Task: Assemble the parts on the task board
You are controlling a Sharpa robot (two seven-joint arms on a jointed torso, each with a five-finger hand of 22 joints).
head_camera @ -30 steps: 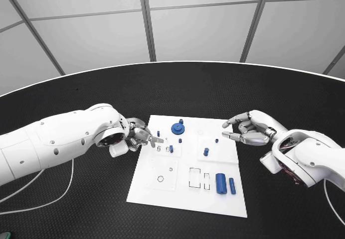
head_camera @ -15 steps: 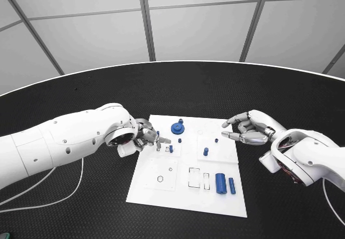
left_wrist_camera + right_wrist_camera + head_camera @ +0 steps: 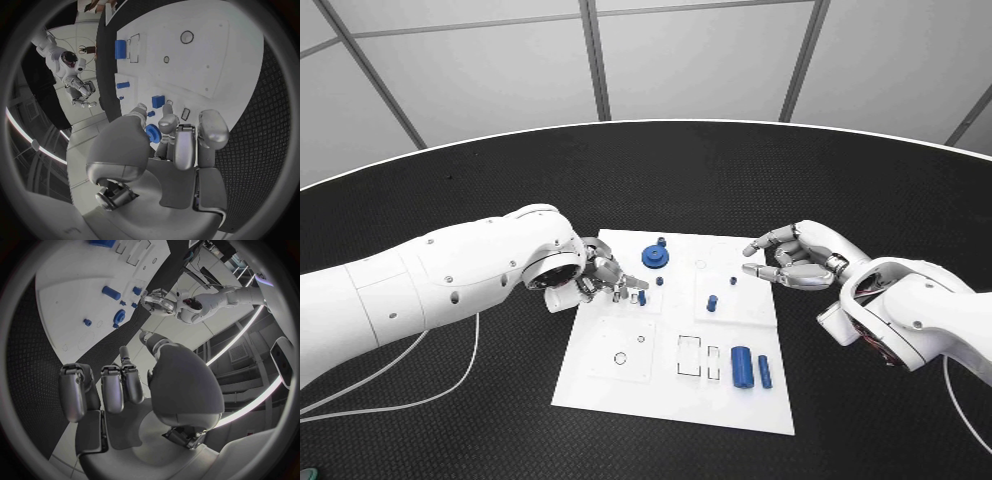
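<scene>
The white task board (image 3: 625, 385) lies in the middle of the table, also seen as the board (image 3: 212, 55) under my left hand. My left hand (image 3: 604, 277) hovers over the board's left edge with its fingers (image 3: 169, 122) spread and nothing between them, close to a small blue peg (image 3: 642, 297). A blue gear (image 3: 655, 257) stands just beyond the fingertips. Two blue cylinders (image 3: 743, 367) lie near the board's front right. My right hand (image 3: 790, 258) hangs at the board's far right edge, fingers loosely bent, holding nothing.
Another small blue piece (image 3: 713, 303) stands mid-board, and a tiny peg (image 3: 662, 242) sits by the far edge. Empty rectangular slots (image 3: 691, 357) and a round hole (image 3: 622, 358) mark the front half. Black table (image 3: 473, 420) surrounds the board.
My left arm has swung toward the board, carrying the hand from beside the left edge to over it, near the small peg. The right hand has hardly moved.
</scene>
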